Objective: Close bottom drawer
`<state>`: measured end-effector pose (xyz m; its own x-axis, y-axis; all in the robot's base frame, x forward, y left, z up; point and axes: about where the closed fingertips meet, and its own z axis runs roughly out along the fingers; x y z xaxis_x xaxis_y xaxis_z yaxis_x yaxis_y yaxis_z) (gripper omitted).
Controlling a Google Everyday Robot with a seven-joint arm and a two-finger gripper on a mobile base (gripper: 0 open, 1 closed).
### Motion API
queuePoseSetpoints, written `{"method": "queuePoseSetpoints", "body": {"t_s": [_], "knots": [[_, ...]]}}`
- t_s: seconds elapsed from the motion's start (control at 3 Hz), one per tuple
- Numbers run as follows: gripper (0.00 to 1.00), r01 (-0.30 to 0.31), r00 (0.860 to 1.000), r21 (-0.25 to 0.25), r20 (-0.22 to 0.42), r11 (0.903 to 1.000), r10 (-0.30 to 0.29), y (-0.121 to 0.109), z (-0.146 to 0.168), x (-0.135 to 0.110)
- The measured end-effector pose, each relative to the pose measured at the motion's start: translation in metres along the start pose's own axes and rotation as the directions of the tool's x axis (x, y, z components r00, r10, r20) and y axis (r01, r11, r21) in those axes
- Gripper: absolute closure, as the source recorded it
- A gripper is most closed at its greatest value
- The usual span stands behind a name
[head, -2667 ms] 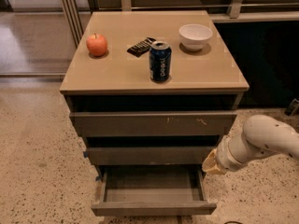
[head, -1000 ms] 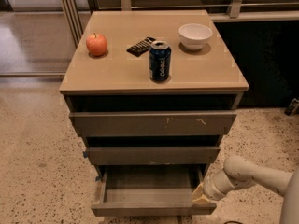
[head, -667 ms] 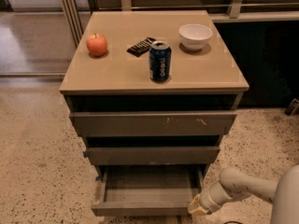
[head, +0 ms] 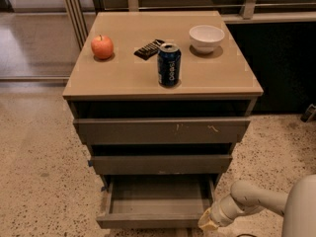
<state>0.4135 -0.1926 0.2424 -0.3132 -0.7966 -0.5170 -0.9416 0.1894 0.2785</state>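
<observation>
The bottom drawer (head: 157, 220) stands pulled out at the foot of the cabinet, showing its shallow grey tray inside (head: 159, 196) and a plain flat front. My gripper (head: 207, 224) is low at the drawer's front right corner, at the end of the pale arm (head: 256, 200) coming in from the lower right. It lies against or just beside the front edge; I cannot tell which. Above are the mid-width drawer front (head: 161, 164) and the widest front with pale scratch marks (head: 162, 131).
On the cabinet top (head: 123, 73) stand a red apple (head: 102, 47), a dark remote control (head: 149, 49), a blue soda can (head: 169, 64) and a white bowl (head: 206, 37). Speckled floor (head: 34, 162) lies around. A dark counter base (head: 286, 68) is at right.
My arm has dropped from beside the middle drawer down to the bottom drawer's front right corner and moved a little left. The drawer looks as far out as before.
</observation>
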Motion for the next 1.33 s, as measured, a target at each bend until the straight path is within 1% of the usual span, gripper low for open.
{"method": "queuePoseSetpoints", "body": {"t_s": [0.33, 0.67, 1.0, 1.33], "knots": [[1.00, 0.003, 1.000, 0.004, 0.008, 1.0000, -0.003, -0.005, 0.017, 0.008], [1.00, 0.048, 0.998, 0.059, 0.039, 0.9971, -0.050, -0.009, 0.034, 0.010], [1.00, 0.097, 0.992, 0.128, 0.068, 0.9871, -0.106, -0.013, 0.040, 0.006], [1.00, 0.159, 0.977, 0.223, 0.106, 0.9617, -0.186, -0.017, 0.043, 0.000]]}}
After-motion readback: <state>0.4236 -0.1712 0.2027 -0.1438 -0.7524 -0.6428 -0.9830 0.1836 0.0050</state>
